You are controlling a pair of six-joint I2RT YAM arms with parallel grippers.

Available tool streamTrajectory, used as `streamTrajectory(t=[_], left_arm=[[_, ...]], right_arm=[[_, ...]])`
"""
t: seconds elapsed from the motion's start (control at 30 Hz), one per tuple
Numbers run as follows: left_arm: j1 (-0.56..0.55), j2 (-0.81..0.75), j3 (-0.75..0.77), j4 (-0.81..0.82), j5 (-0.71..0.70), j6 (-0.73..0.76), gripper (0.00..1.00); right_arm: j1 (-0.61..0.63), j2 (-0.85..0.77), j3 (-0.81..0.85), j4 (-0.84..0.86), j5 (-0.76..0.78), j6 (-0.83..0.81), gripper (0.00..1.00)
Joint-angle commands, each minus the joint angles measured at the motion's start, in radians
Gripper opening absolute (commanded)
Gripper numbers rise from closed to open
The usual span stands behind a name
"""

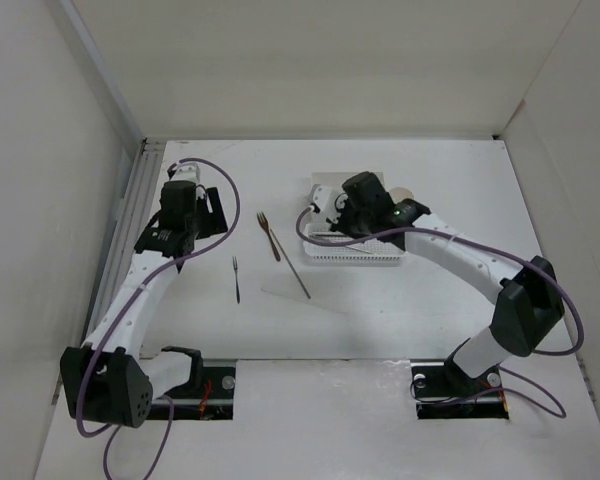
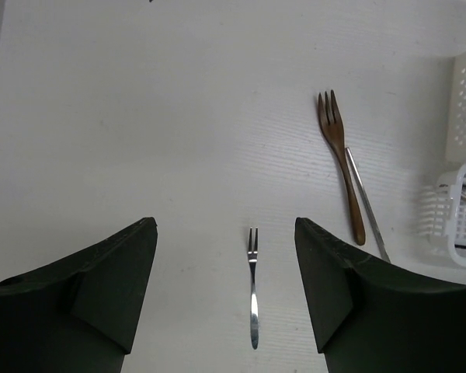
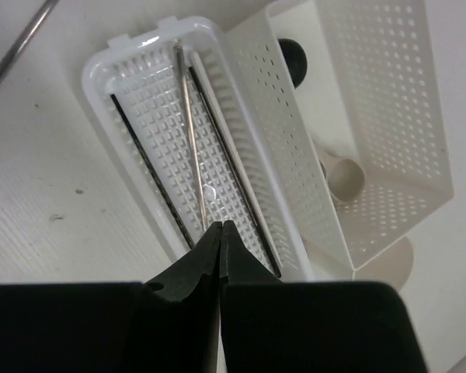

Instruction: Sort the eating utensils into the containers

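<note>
My left gripper (image 2: 225, 227) is open above the table, with a small silvery fork (image 2: 253, 295) lying between its fingers; the fork also shows in the top view (image 1: 237, 279). A brown wooden fork (image 2: 339, 151) and a silvery chopstick (image 2: 366, 206) lie to its right. My right gripper (image 3: 220, 225) is shut and empty above a silvery chopstick (image 3: 190, 132) in the white perforated basket (image 3: 109, 70). Dark chopsticks (image 3: 151, 175) lie in the basket. A cream cup (image 3: 343, 177) lies in the white box (image 3: 388, 101). Another cream cup (image 3: 402, 264) peeks out beside it.
White enclosure walls stand on the left, back and right of the table (image 1: 380, 320). The basket (image 1: 365, 257) and box (image 1: 330, 187) sit together at the middle right in the top view. A dark round object (image 3: 291, 58) lies in the box.
</note>
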Motion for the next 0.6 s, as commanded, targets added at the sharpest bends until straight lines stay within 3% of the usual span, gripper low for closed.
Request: streamTrajectory(t=[0.0,0.03,0.07,0.17,0.2,0.37,0.57], left_arm=[[0.037,0.043,0.043,0.002,0.092,-0.004,0.68],[0.037,0.052,0.043,0.002,0.105,-0.004,0.68],[0.046,0.062,0.056,0.002,0.105,-0.004,0.68],[0.046,0.095,0.056,0.002,0.124,-0.004,0.67],[0.056,0.095,0.056,0.002,0.124,-0.004,0.67],[0.056,0.114,0.056,0.002,0.124,0.005,0.67],[0.056,0.105,0.016,0.012,0.133,0.005,0.67]], right_arm=[[-0.053,0.003,0.059,-0.074,-0.194,-0.138,0.02],[-0.003,0.003,0.059,-0.051,-0.231,-0.123,0.07],[0.032,0.003,0.009,-0.021,-0.242,-0.099,0.25],[0.149,0.003,-0.097,0.137,-0.322,0.010,0.52],[0.163,0.003,-0.111,0.170,-0.345,0.039,0.56],[0.250,0.129,-0.079,0.225,-0.330,0.165,0.59],[0.260,0.207,-0.085,0.260,-0.190,0.383,0.53]])
